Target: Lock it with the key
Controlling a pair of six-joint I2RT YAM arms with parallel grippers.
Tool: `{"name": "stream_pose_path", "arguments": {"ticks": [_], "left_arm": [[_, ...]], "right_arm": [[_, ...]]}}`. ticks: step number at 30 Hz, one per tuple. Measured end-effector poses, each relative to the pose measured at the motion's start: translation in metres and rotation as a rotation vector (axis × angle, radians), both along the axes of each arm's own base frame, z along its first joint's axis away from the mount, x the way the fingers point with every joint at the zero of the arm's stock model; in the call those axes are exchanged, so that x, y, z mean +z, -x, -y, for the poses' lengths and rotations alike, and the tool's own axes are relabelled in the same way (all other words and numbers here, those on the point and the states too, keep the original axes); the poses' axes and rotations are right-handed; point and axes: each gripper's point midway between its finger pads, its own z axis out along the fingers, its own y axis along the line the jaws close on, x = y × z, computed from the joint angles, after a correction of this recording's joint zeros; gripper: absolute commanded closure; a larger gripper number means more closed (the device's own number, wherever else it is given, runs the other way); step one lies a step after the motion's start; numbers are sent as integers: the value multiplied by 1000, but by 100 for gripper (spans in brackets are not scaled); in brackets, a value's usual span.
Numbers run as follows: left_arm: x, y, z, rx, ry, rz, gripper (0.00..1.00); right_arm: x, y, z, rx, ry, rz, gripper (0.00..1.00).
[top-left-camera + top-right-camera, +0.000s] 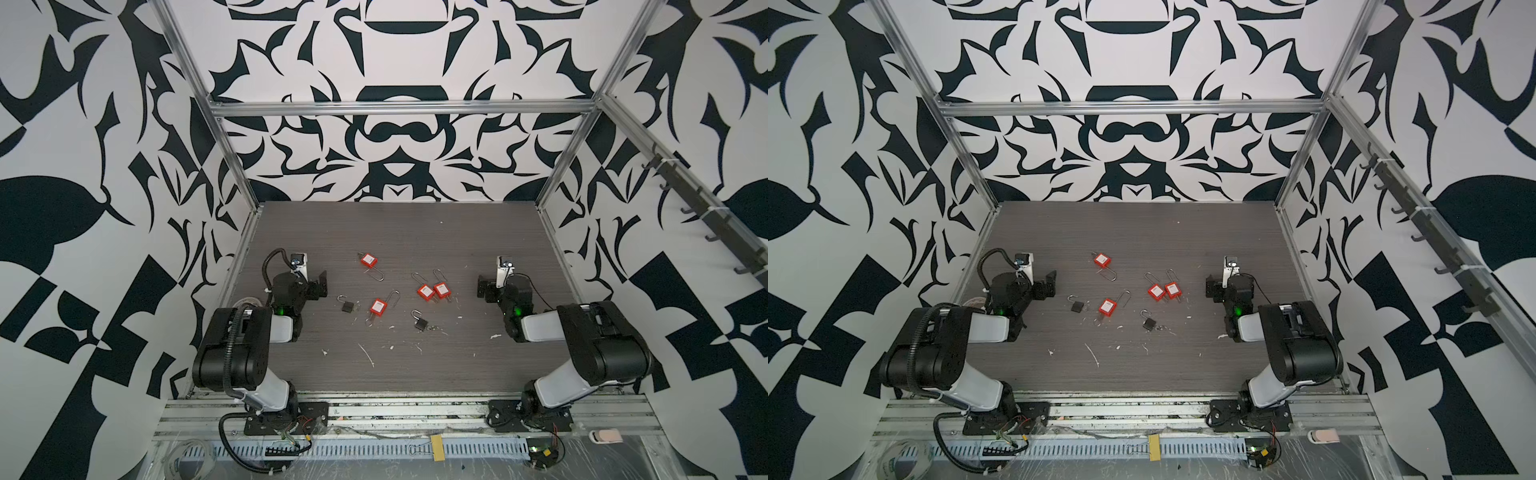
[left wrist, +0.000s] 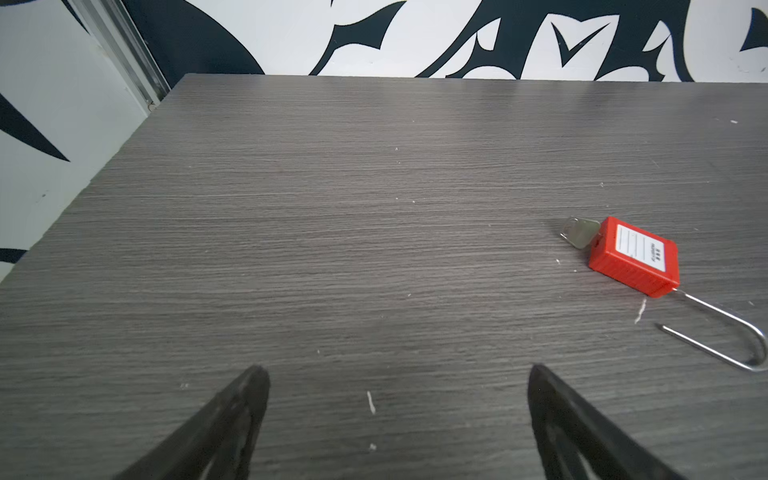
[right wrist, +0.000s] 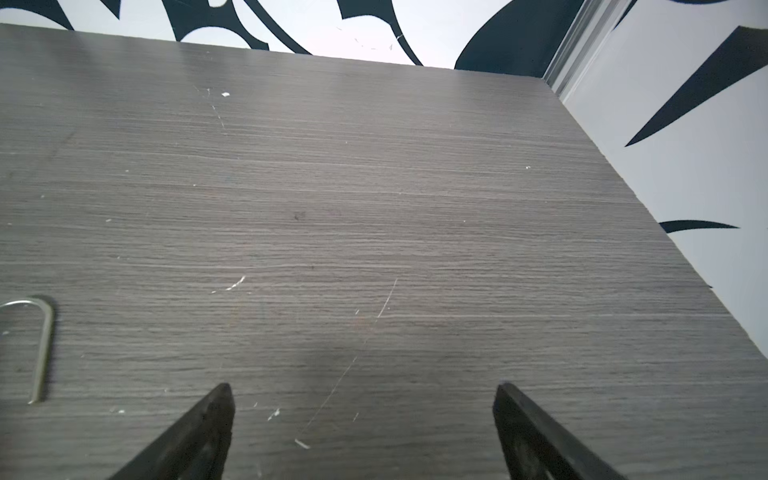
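Padlocks (image 1: 377, 306), four red and two black, lie scattered mid-way across the table (image 1: 415, 374). The far-left red padlock (image 2: 633, 255) has its shackle open and a key (image 2: 579, 237) in its base. Flanking them, left gripper (image 2: 395, 374) and right gripper (image 3: 363, 390) stand wide, empty.

Both top views look down on the table (image 1: 415, 241); wrist cameras skim it closely.

The grey table (image 1: 415, 232) carries four red padlocks (image 1: 368, 260) (image 1: 377, 307) (image 1: 425, 292) (image 1: 441, 289) across the middle of both top views, two smaller black padlocks (image 1: 347, 307) (image 1: 420, 324) lower in the cluster, one plainly visible key (image 2: 579, 237), and two robot arms (image 1: 241, 345) (image 1: 598, 345) at lower left and lower right.
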Motion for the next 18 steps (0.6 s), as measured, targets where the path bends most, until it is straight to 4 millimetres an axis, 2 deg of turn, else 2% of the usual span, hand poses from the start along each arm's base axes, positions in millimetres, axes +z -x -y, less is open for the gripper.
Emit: {"name": "stream_pose_path", "arguments": {"ticks": [18], "left_arm": [[0, 0, 0, 0, 0, 0, 1]], "right_arm": [[0, 0, -2, 9, -3, 0, 0]]}}
